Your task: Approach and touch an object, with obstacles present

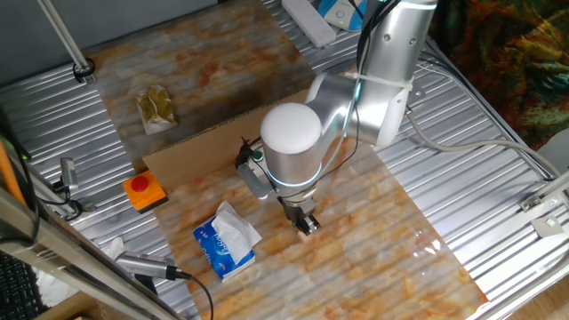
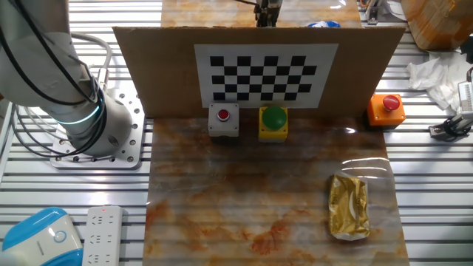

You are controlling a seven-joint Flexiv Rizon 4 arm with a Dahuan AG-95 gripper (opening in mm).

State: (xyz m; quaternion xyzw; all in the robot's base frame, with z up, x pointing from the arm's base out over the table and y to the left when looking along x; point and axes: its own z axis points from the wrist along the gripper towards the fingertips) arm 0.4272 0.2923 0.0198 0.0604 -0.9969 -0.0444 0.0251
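I am holding my gripper (image 1: 308, 223) low over the marbled tabletop (image 1: 373, 231), fingers pointing down at a small pale block (image 1: 308, 228) sitting right at their tips; whether they are touching it I cannot tell, but the fingers are closed. In the other fixed view only the gripper's tip (image 2: 267, 13) is showing over the top edge of the cardboard wall (image 2: 148, 66), which is standing upright across the table between my tool and the far half. Just beside my gripper, toward the table's edge, a blue tissue pack (image 1: 227, 241) is lying with a white tissue sticking out of it. Further along that same side an orange box with a red button (image 1: 144, 190) is sitting at the end of the wall. On the wall's other face a checkerboard sheet (image 2: 264, 72) is hanging, and against its foot a grey box with a red button (image 2: 223, 120) and a yellow box with a green button (image 2: 273, 122) are standing side by side. Well beyond them, a crumpled gold foil packet (image 2: 349, 206) is lying alone on the tabletop.
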